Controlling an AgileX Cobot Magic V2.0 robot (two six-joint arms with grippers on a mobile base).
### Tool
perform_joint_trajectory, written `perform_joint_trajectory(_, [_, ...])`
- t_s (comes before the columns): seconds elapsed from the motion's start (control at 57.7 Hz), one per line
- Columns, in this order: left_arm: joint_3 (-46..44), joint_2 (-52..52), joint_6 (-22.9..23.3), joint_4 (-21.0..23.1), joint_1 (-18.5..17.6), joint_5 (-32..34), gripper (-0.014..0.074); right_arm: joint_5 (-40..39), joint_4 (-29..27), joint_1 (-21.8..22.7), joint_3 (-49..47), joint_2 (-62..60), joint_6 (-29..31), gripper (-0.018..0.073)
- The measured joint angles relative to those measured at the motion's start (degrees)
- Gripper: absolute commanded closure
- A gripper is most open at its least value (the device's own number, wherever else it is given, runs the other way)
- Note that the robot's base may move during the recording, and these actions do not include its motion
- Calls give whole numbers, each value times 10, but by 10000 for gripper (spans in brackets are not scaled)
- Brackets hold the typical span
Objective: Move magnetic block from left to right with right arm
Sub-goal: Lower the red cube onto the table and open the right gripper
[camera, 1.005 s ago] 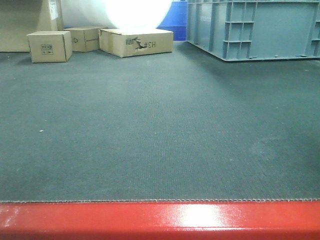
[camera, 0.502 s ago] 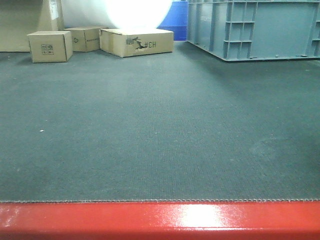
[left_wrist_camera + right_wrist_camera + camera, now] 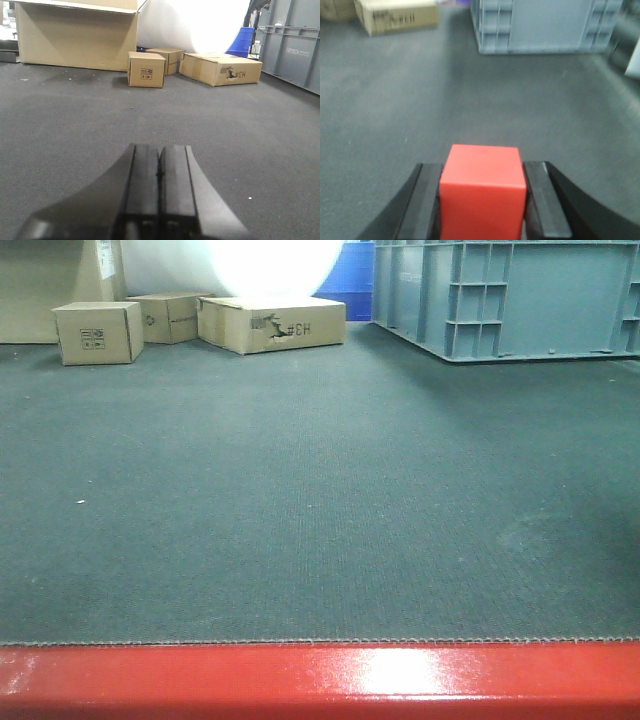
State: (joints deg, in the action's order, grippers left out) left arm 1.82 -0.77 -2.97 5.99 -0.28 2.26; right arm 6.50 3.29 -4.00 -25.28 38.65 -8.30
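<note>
The block (image 3: 483, 187) is being held between the two fingers (image 3: 426, 200) of the right hand (image 3: 483, 200), above the mat (image 3: 420, 100). A crate (image 3: 540, 25) is being seen behind it, to the right; boxes (image 3: 272, 324) are being seen at the far left, side by side.

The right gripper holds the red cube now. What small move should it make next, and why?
Probably carry it rightward. The right gripper is shut on the magnetic block, and the block appears held above the gray carpet, so transfer seems due. The left gripper is shut, empty.
</note>
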Motion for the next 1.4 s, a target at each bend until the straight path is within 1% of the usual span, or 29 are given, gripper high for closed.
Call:
perform_joint_trajectory(0.139, [0,0,0,0,0,0,722,10,0,-41,-41,95,-20,235])
perform_joint_trajectory(0.26, [0,0,0,0,0,0,722,53,0,-107,-89,182,-25,235])
perform_joint_trajectory(0.416, [0,0,0,0,0,0,722,159,-1,-187,-171,296,-36,235])
perform_joint_trajectory(0.468, [0,0,0,0,0,0,722,216,-3,-216,-212,337,-52,235])
perform_joint_trajectory(0.554, [0,0,0,0,0,0,722,302,-5,-246,-271,404,-96,235])
perform_joint_trajectory(0.606, [0,0,0,0,0,0,722,341,-6,-260,-305,439,-125,235])
perform_joint_trajectory(0.745, [0,0,0,0,0,0,722,447,-11,-285,-394,525,-195,235])
perform_joint_trajectory(0.849, [0,0,0,0,0,0,722,495,-11,-302,-458,583,-230,235])
perform_joint_trajectory(1.005, [0,0,0,0,0,0,722,517,-22,-318,-546,653,-253,235])
perform_joint_trajectory(1.144, [0,0,0,0,0,0,722,523,-52,-326,-606,699,-274,234])
perform_joint_trajectory(1.403, [0,0,0,0,0,0,722,532,-67,-337,-662,756,-285,223])
